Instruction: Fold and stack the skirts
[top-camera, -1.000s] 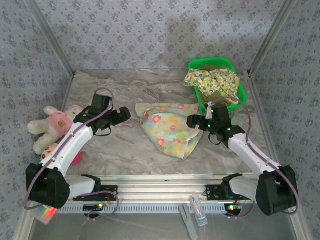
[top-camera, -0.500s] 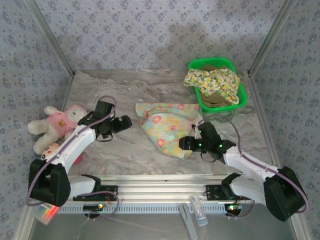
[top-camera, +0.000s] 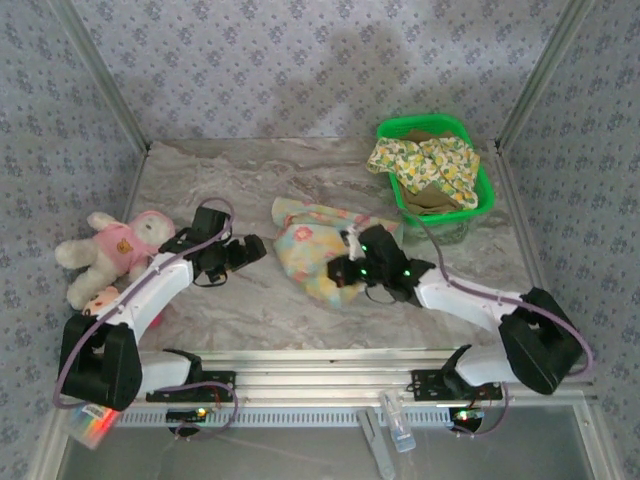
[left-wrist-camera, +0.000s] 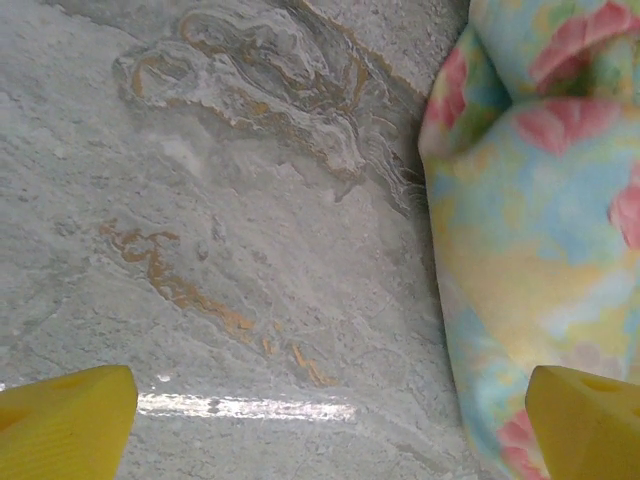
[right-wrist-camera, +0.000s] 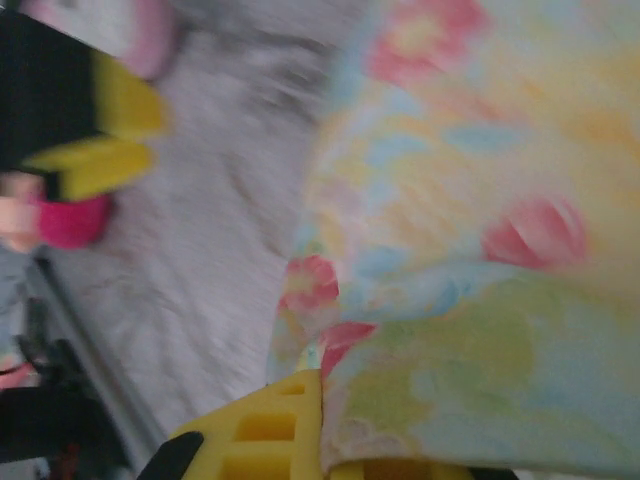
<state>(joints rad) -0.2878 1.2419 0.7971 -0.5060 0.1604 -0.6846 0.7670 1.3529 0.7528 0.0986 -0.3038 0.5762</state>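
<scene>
Right claw (top-camera: 349, 271): mine, shut tight, pinching the near edge of the pale yellow pastel skirt (top-camera: 303, 238). In the wrist view the cloth comes straight out of my fingers (right-wrist-camera: 268, 432).
Skirt from the claw: up and left of the pinch, mid-frame on the table (top-camera: 200, 180), bunched, long axis upper left to lower right.
Left claw (top-camera: 250, 248): spread wide, empty, just left of the skirt.
Nearer arm: the right, I judge, so it carries the fold.

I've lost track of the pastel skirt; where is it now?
In the top view the pastel skirt lies bunched mid-table, right of the left gripper, its near edge pinched in the right gripper.
</scene>
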